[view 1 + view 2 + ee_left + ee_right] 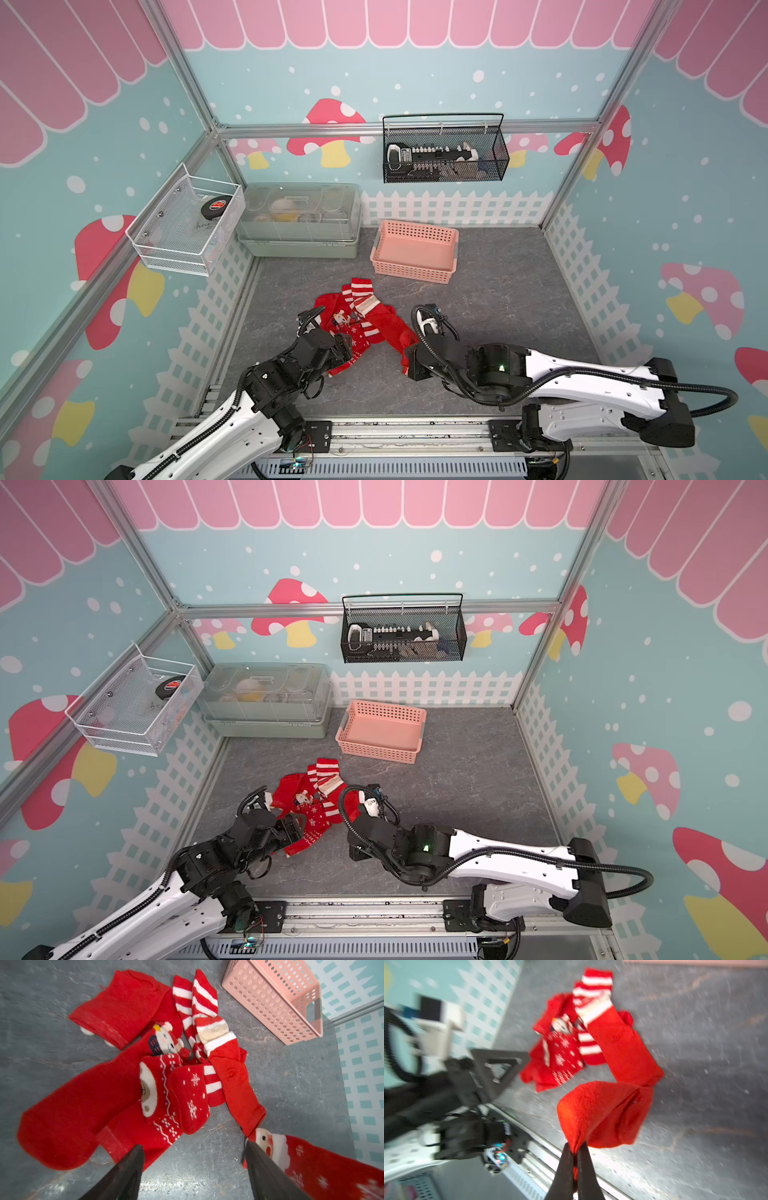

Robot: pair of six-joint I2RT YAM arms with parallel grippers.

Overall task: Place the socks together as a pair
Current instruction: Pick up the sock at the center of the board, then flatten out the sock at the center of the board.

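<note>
The right tool clamps one red sock; the left tool, jaws apart, faces heaped socks (overlapping, uncountable); one basket on the table.

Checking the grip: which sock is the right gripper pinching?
The Santa-face sock, at the pile's edge, clamped in the right gripper; the other socks lie heaped, ungripped.

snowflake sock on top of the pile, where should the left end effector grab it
Pinch the snowflake sock at its rounded end nearest the open left end effector, coming down from above. It lies on top with nothing covering it, and that end juts toward bare tabletop, so a shallow pinch there probably catches no other sock.
</note>
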